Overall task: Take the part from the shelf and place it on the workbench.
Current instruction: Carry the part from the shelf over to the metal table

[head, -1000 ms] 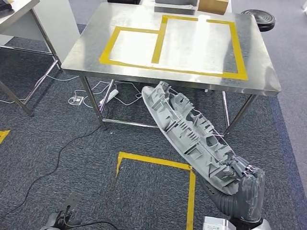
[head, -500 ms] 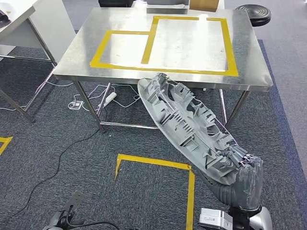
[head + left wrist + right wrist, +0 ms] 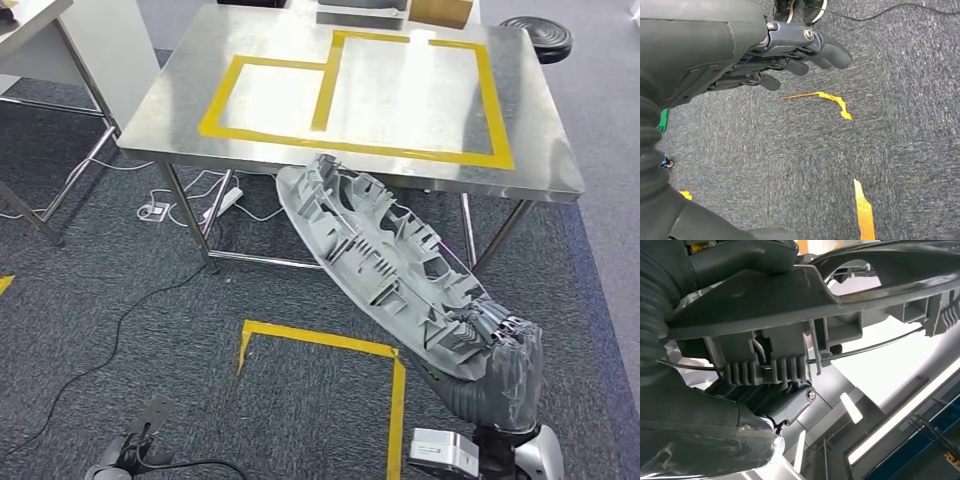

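Observation:
A long grey moulded plastic part, ribbed side up, slants from lower right toward the near edge of the steel workbench. My right hand grips its near end at the lower right; its far tip reaches just under the bench's front edge. The right wrist view shows the part clamped against that hand's fingers. Low at the bottom left hangs my left hand, and in the left wrist view this hand holds nothing over the carpet, fingers extended.
Yellow tape frames two rectangles on the bench top. A yellow tape corner marks the carpet in front. Cables and a power strip lie under the bench. Another table stands at the left, a black stool at the back right.
The camera has shifted and the bench looks slightly closer. The part's far tip has swung a little left and up toward the bench edge, held by my right hand.

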